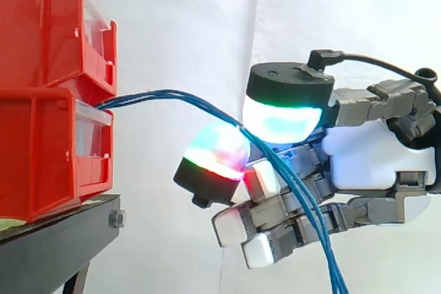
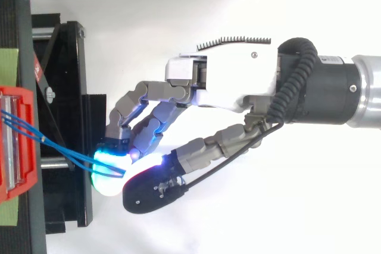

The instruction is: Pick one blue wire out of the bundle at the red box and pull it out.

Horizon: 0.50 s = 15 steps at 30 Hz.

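Side view is showing the hand (image 1: 372,149) at centre right, its glowing pads (image 1: 282,118) pinching together on the blue wires (image 1: 172,96), which are running left into the red box (image 1: 41,142) and drooping toward the lower edge. They are looking thin, light, limp and probably slippery, so singling out one strand close to the pads is looking like the surest hold.
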Each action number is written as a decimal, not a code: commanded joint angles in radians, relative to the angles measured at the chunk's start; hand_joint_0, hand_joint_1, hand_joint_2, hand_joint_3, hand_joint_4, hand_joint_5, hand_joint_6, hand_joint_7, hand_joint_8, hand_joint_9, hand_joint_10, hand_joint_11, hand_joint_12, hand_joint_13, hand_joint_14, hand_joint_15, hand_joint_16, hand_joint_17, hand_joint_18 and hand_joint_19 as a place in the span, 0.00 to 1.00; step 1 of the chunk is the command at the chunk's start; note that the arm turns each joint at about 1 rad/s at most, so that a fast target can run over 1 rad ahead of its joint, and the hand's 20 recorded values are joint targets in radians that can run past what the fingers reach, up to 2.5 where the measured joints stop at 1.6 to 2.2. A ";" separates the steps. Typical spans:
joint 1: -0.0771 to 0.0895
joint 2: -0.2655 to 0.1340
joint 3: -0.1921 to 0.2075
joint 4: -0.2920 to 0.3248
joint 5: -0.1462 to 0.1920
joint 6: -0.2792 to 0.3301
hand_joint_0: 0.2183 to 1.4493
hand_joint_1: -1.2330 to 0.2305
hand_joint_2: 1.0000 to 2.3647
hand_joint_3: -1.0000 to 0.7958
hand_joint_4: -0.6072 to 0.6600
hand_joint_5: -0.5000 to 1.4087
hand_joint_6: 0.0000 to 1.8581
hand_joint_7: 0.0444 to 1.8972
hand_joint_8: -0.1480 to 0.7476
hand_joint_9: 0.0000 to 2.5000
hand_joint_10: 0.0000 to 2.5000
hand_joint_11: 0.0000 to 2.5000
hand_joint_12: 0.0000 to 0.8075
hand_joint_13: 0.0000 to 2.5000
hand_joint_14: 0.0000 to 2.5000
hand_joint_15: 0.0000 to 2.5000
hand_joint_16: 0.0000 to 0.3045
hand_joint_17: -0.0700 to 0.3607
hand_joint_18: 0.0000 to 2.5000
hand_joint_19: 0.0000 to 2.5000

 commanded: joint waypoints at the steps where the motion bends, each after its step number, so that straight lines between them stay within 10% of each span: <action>1: 0.000 -0.001 0.000 0.000 -0.001 0.000 0.32 0.40 0.11 0.46 0.80 0.18 0.43 0.36 0.54 0.39 0.01 0.26 0.52 0.30 0.01 0.17 0.24 0.55 0.23 0.20; 15: -0.003 -0.001 0.000 0.000 -0.015 0.000 0.31 0.36 0.01 0.41 0.71 0.17 0.48 0.35 0.51 0.37 0.01 0.29 0.47 0.29 0.01 0.19 0.21 0.50 0.20 0.21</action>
